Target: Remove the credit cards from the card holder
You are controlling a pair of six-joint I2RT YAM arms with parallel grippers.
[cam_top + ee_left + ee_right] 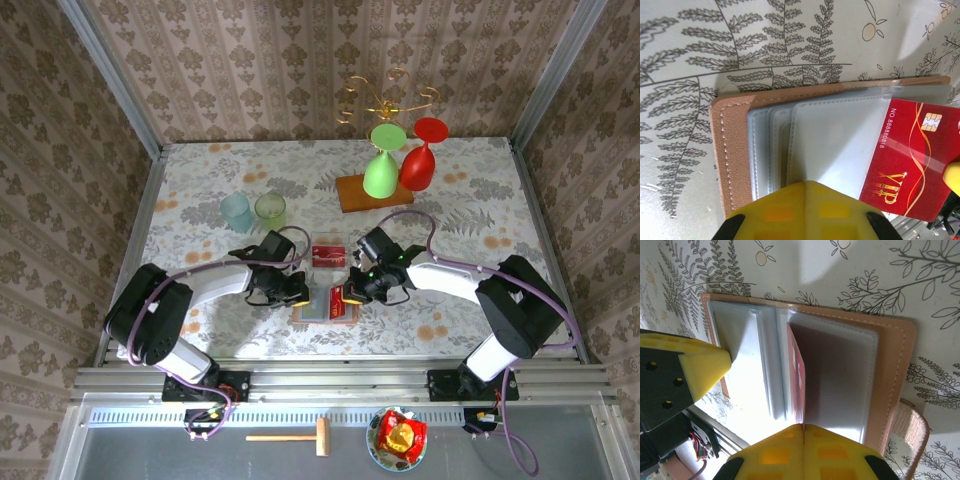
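underneath, floral tablecloth (470, 200); around, damask wallpaper (250, 60)

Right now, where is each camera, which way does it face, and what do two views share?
Top external: above and behind the bases, looking down at the table; arms, left gripper and right gripper meet at the card holder.
Left wrist: close above the open holder, facing down; own yellow fingers at bottom.
Right wrist: close over the holder, facing down; own fingers pinch the red card.
Both wrist views share holder and card.
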